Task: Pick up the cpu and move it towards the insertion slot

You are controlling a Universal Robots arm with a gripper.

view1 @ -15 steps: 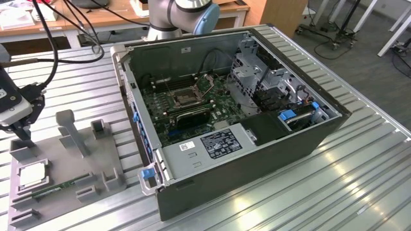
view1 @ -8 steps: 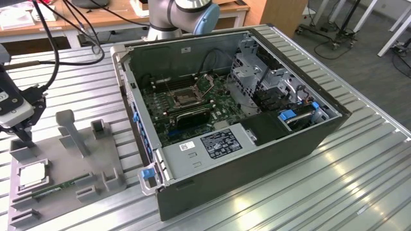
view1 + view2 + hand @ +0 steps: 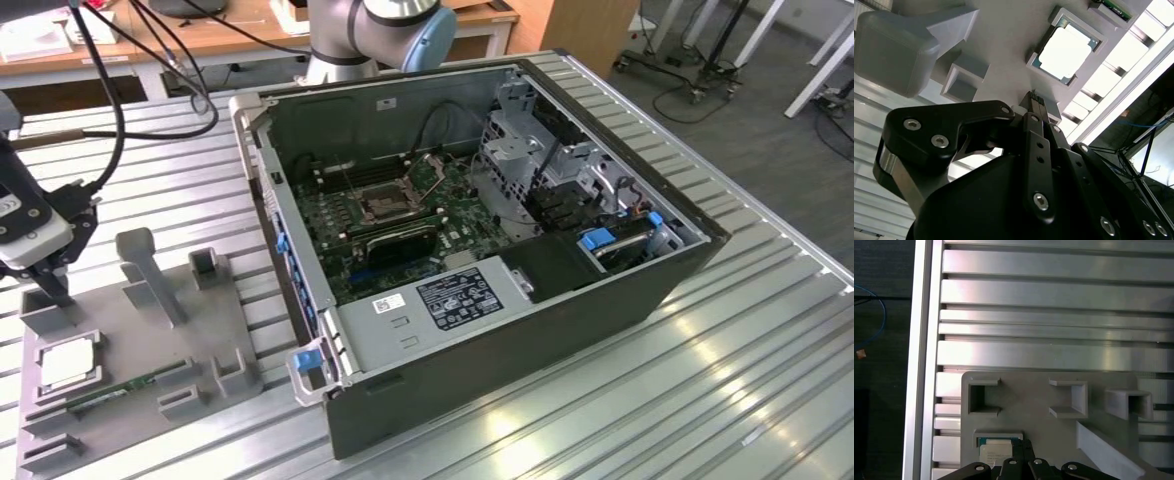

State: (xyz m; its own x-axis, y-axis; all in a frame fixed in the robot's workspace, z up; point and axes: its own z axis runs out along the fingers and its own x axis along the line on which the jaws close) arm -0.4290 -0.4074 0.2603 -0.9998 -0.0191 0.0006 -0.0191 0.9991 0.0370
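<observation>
The cpu (image 3: 67,362) lies flat in a square pocket of the grey fixture plate (image 3: 127,345) at the exterior view's left, its silvery-white top facing up. My gripper (image 3: 59,296) hangs over the plate just behind that pocket, fingers shut with nothing between them. In the second wrist view the closed fingertips (image 3: 1035,97) point down beside the cpu (image 3: 1066,50), apart from it. The first wrist view shows the cpu (image 3: 996,455) partly hidden behind the gripper (image 3: 1026,446). The insertion slot (image 3: 387,203), a silver-framed square socket with a dark centre, sits on the motherboard inside the open computer case (image 3: 561,300).
A green memory stick (image 3: 127,388) rests in the fixture plate beside the cpu. Grey upright posts (image 3: 147,275) rise from the plate near the gripper. The case's tall wall (image 3: 274,200) stands between plate and socket. A ribbed aluminium table (image 3: 641,400) lies underneath; cables (image 3: 120,110) hang above the arm.
</observation>
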